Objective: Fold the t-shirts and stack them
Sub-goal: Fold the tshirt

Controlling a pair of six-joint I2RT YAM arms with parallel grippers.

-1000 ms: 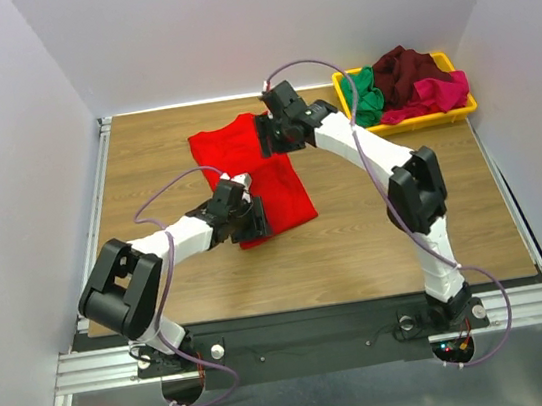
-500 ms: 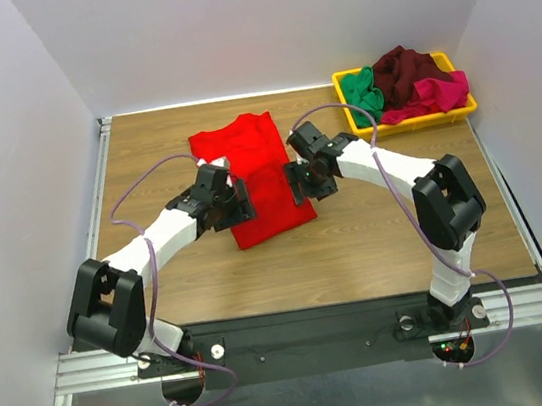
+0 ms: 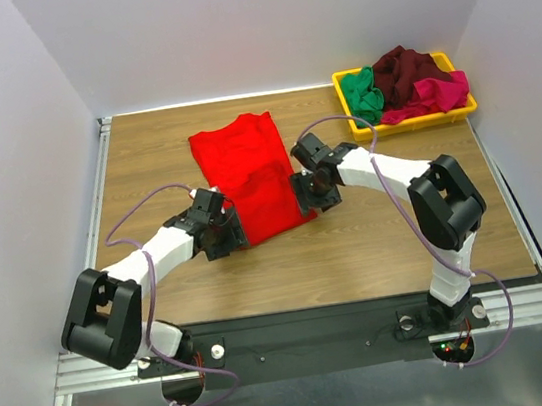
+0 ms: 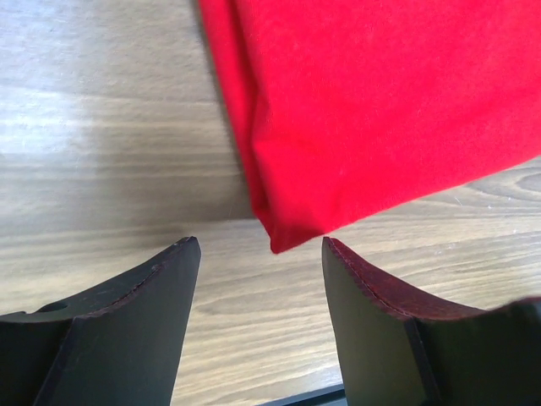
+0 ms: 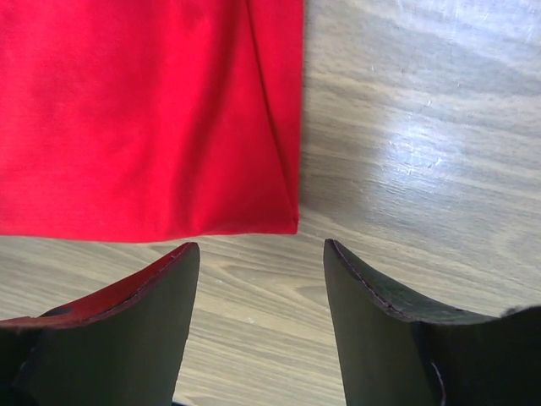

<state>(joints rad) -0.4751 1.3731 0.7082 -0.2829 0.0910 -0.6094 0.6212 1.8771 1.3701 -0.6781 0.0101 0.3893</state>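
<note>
A bright red t-shirt (image 3: 249, 171) lies flat on the wooden table, folded into a long strip. My left gripper (image 3: 231, 231) is open at the strip's near left corner (image 4: 283, 241), which lies just ahead of the jaws. My right gripper (image 3: 312, 189) is open at the near right corner (image 5: 287, 222), low over the wood. Neither holds cloth. A green t-shirt (image 3: 366, 94), a dark maroon t-shirt (image 3: 405, 69) and a magenta-pink t-shirt (image 3: 437, 94) lie bunched in the yellow tray.
The yellow tray (image 3: 468, 107) stands at the back right corner of the table. White walls close in the table on the left, back and right. Bare wood (image 3: 377, 239) lies in front of the red shirt.
The right gripper has come down toward the near end of the red shirt; the right arm swung from the shirt's far end to its near right corner. The shirt still lies as the same folded strip.
</note>
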